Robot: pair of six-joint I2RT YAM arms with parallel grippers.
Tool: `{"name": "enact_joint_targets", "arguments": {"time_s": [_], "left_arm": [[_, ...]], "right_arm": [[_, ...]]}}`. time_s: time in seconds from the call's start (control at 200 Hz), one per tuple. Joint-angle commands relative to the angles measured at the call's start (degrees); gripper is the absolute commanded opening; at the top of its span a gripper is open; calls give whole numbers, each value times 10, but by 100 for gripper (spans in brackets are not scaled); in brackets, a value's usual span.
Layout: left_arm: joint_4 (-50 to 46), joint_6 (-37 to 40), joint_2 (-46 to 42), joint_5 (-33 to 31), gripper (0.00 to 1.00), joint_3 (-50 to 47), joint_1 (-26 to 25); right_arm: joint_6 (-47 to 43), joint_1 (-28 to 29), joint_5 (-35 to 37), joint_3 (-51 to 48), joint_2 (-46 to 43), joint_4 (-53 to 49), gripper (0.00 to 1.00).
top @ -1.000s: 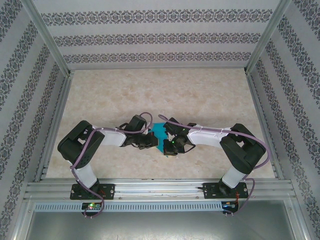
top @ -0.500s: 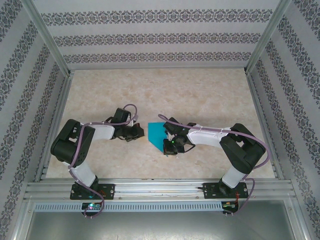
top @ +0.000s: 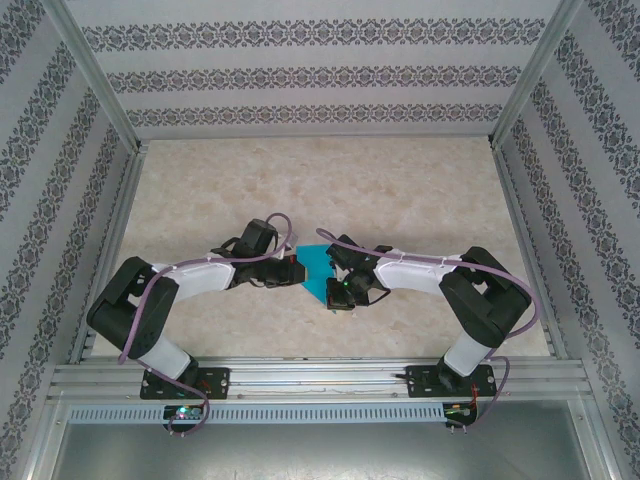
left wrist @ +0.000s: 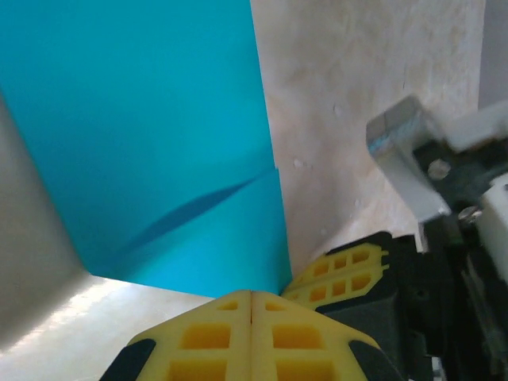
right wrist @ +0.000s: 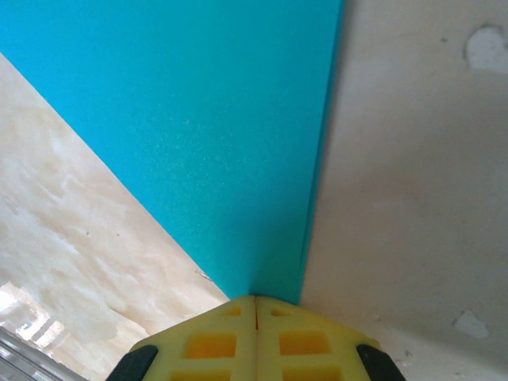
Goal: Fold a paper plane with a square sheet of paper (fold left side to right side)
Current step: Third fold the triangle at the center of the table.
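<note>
- Table: pale marbled surface, enclosed on three sides by walls papered in dark floral bands. An aluminium rail runs along the near edge and carries both arm bases.
- Left arm: folded low over the table, reaching rightward toward the centre, with a purple cable looped along it.
- Right arm: mirrors the left, reaching leftward toward the centre; a green light shows near its wrist.
- Teal-blue sheet of paper: lies flat on the table at the centre, between the two wrists and nearer the rail than the back wall. Its near end tapers to a point. In the left wrist view the sheet spreads away from the fingertips and bears one dark slanting line near its right edge. In the right wrist view the sheet narrows to a corner directly at the fingertips.
- Left gripper: at the sheet's left edge. Its wrist view shows the yellow gripper with fingers pressed together, the tips just at the sheet's border; nothing is pinched between them.
- Right gripper: at the sheet's pointed near end. Its wrist view shows the gripper with fingers pressed together, tips meeting the sheet's corner; whether they bear down on the paper cannot be told. In the left wrist view the same gripper appears just beside the sheet's corner.
</note>
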Motion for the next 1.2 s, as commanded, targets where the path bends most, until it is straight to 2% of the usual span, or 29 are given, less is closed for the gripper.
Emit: {"name": "enact_joint_targets", "arguments": {"time_s": [0.0, 0.235, 0.64, 1.004, 1.194], "left_arm": [[27, -15, 28, 11, 4, 3, -12], [52, -22, 65, 14, 4, 27, -21], [31, -43, 120, -33, 2, 21, -22], [-2, -35, 119, -50, 0, 20, -22], [-6, -34, 120, -51, 0, 19, -22]], "right_arm": [[1, -1, 72, -25, 36, -61, 0], [3, -1, 73, -25, 41, -57, 0], [5, -6, 56, -11, 20, -47, 0], [40, -1, -3, 4, -36, 64, 0], [61, 11, -7, -5, -22, 108, 0]]}}
